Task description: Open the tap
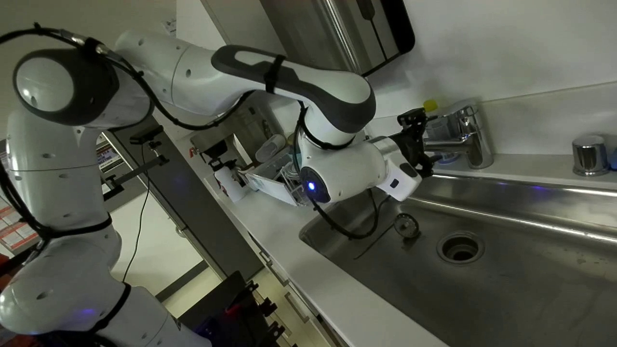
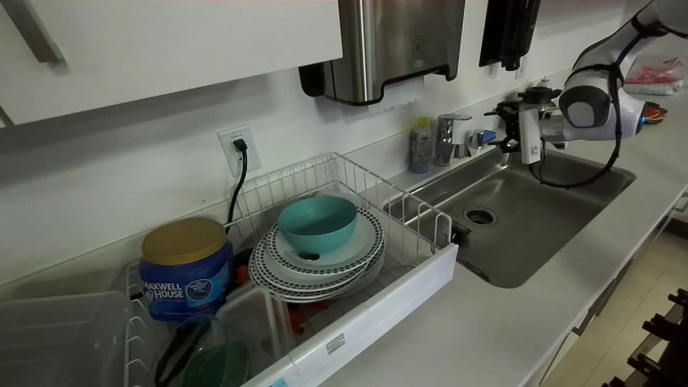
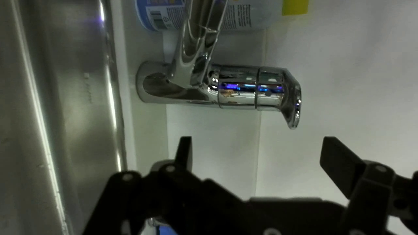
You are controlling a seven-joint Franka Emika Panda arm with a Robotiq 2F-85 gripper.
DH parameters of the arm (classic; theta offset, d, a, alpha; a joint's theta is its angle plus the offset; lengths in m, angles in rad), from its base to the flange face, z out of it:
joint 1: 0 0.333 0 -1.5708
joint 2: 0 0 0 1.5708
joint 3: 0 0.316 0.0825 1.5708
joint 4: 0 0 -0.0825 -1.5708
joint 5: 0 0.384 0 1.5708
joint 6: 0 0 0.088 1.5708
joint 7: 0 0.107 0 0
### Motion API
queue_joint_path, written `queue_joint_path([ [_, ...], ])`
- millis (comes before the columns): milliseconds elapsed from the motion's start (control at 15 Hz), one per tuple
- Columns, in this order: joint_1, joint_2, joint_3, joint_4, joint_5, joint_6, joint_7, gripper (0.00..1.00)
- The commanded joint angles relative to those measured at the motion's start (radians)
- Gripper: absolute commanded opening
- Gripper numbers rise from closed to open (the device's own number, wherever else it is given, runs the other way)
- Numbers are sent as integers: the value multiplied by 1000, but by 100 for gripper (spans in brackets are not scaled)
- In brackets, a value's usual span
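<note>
In an exterior view, the white dish rack (image 2: 376, 320) at the near left contains a stack of plates (image 2: 328, 270), with a teal bowl (image 2: 317, 223) on the top one, and a blue tub (image 2: 185, 269) stands to the left of them. The sink (image 2: 537, 215), farther to the right, contains a small round object (image 1: 406, 225) near its drain (image 2: 480, 216). The arm (image 1: 308, 79) is bent and reaches over the sink; its gripper (image 3: 256, 150), held sideways, faces the tap (image 3: 236, 87) at the sink's far edge, with its fingers (image 3: 341, 164) wide apart

Chrome tap (image 3: 212, 85) upright beside sink (image 1: 530, 294), spout (image 3: 201, 36) straight, lever (image 3: 291, 98) atop.
</note>
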Motion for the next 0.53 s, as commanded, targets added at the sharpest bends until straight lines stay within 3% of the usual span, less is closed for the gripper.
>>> queue_joint_path([
  [0, 39, -25, -34, -10, 143, -14, -133, 100],
  [67, 27, 1, -24, 3, 86, -4, -76, 100],
  [467, 29, 4, -24, 2, 87, -5, -87, 100],
])
